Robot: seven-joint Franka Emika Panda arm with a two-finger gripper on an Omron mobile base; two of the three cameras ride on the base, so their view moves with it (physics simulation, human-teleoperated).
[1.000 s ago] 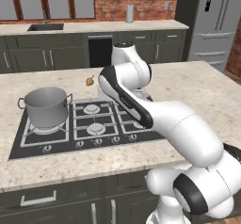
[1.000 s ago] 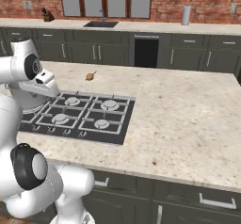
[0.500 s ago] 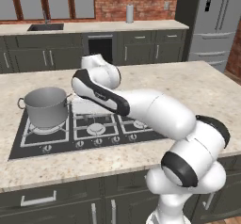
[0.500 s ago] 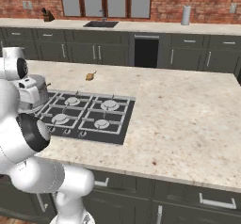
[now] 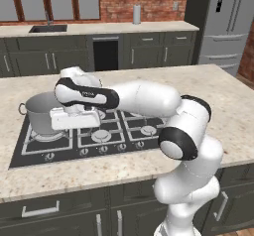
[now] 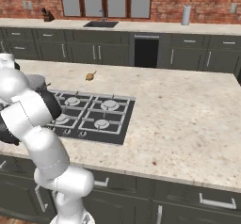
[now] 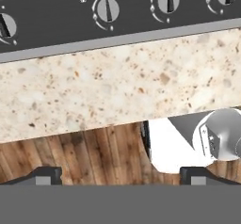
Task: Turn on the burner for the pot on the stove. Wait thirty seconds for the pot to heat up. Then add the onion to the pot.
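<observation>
The grey steel pot (image 5: 38, 112) stands on the left of the black stove (image 5: 149, 143), covering most of its burner; its rim (image 6: 37, 81) peeks past my arm. The golden-brown onion (image 6: 90, 76) lies on the counter behind the stove. My arm reaches left over the cooktop, and the hand (image 5: 74, 118) hangs just right of the pot, above the front left. In the hand view the gripper (image 7: 120, 175) is open, its fingertips (image 7: 44, 175) wide apart with nothing between them. It looks down on the knobs (image 7: 107, 9) along the stove's front edge.
Smaller burners (image 6: 109, 104) and grates fill the middle and right of the cooktop. A speckled counter strip (image 7: 117, 86) runs in front of the knobs, with wood floor (image 7: 70, 152) below. A sink (image 5: 47, 28) and a fridge (image 5: 223, 22) stand at the back.
My arm has swung left and forward across the stove. The hand went from the middle of the stove down to the front left beside the pot. Pot and onion have not moved.
</observation>
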